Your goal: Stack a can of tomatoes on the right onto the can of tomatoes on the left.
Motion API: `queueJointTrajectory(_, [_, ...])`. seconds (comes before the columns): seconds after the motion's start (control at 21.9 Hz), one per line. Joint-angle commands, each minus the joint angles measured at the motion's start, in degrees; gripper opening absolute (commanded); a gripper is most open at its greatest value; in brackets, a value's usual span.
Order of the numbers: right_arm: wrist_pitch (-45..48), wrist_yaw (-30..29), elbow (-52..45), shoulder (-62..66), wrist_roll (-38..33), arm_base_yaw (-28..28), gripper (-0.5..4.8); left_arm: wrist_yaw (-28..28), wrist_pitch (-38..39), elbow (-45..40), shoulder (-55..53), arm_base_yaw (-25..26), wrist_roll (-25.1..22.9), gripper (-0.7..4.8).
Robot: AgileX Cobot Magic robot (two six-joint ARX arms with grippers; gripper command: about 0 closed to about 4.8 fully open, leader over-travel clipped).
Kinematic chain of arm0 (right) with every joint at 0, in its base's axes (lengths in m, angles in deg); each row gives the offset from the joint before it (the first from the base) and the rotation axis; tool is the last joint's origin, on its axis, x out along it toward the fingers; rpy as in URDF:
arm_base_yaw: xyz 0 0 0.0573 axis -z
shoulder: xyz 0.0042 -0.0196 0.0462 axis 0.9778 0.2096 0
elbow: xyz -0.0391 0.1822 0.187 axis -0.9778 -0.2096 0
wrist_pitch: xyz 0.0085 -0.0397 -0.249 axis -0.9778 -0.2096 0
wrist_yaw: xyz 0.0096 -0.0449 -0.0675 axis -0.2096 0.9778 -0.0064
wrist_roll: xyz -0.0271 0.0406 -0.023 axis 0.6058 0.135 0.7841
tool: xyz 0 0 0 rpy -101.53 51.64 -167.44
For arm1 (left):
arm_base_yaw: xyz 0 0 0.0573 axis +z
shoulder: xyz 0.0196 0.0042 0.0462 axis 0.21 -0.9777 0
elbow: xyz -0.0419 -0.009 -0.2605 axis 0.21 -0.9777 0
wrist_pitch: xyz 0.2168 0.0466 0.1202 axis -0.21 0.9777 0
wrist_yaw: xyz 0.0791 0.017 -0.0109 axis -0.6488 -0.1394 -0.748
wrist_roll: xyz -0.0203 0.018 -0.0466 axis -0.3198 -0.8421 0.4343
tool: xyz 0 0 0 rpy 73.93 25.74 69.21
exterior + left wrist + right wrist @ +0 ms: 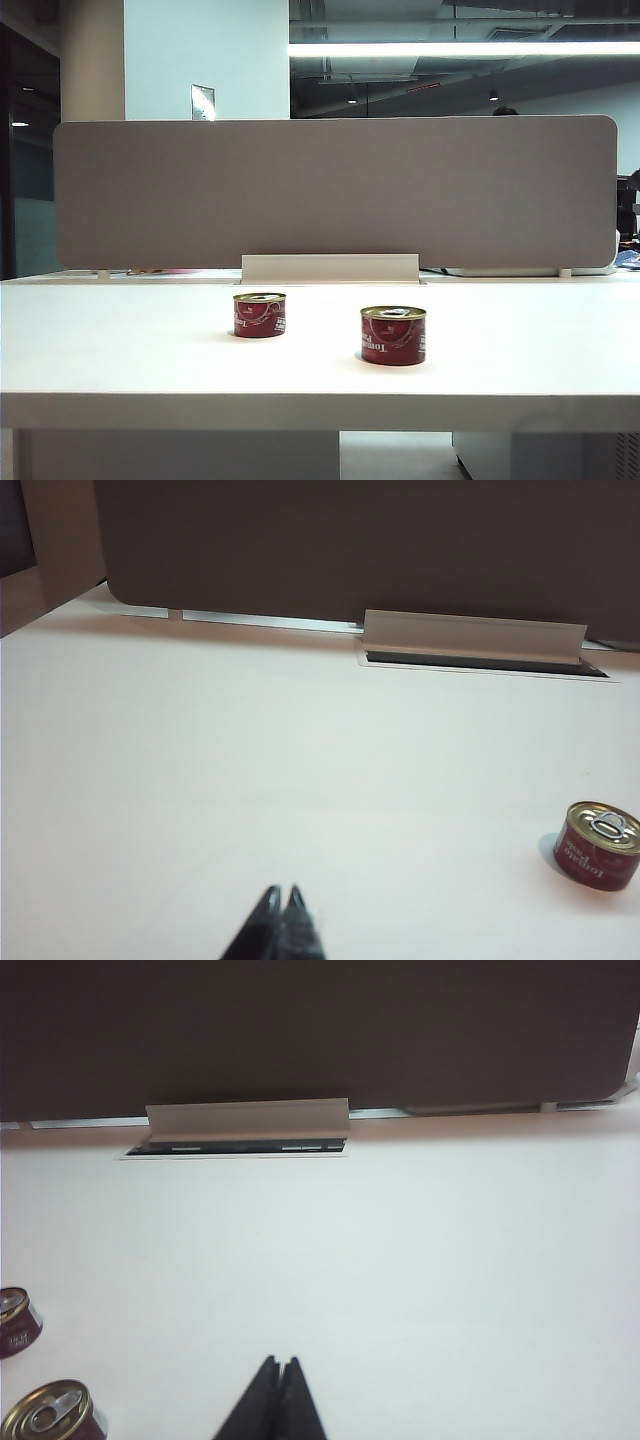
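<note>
Both grippers are seen with fingertips pressed together, nothing held: left gripper [282, 895], right gripper [279, 1364], each in front of the white tabletop [120, 350]. Two short red tomato cans with gold lids are placed upright in front of the grey cable flap [330, 268]: left can [260, 314] near it, right can [393, 335] further forward, apart.

So on my table [120, 350] there are two tomato cans, well apart from each other. The left can [259, 314] sits a bit farther back, the right can [393, 335] is nearer the front edge. Behind both, along the far edge, there's a cable flap [330, 268] roughly centred, and a divider panel [335, 190] stands right behind that. My left gripper [281, 900] and right gripper [278, 1367] are both held out in front of the table's near edge, short of the cans.
</note>
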Motion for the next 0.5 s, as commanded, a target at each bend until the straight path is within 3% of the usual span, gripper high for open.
queueJointTrajectory(0.05, [0.3,-0.3,2.8,5.2,0.0,0.0,-0.02,0.3,-0.6,0.2,-0.1,0.1,-0.2,-0.06])
queueJointTrajectory(0.36, [-0.4,-6.0,12.3,24.7,0.8,-0.5,-0.01,0.3,-0.6,0.2,-0.1,0.1,-0.2,-0.06])
queueJointTrajectory(0.5, [-3.3,-6.0,18.5,35.4,2.4,-4.6,0.0,0.3,-0.6,0.2,-0.1,0.1,-0.2,-0.06])
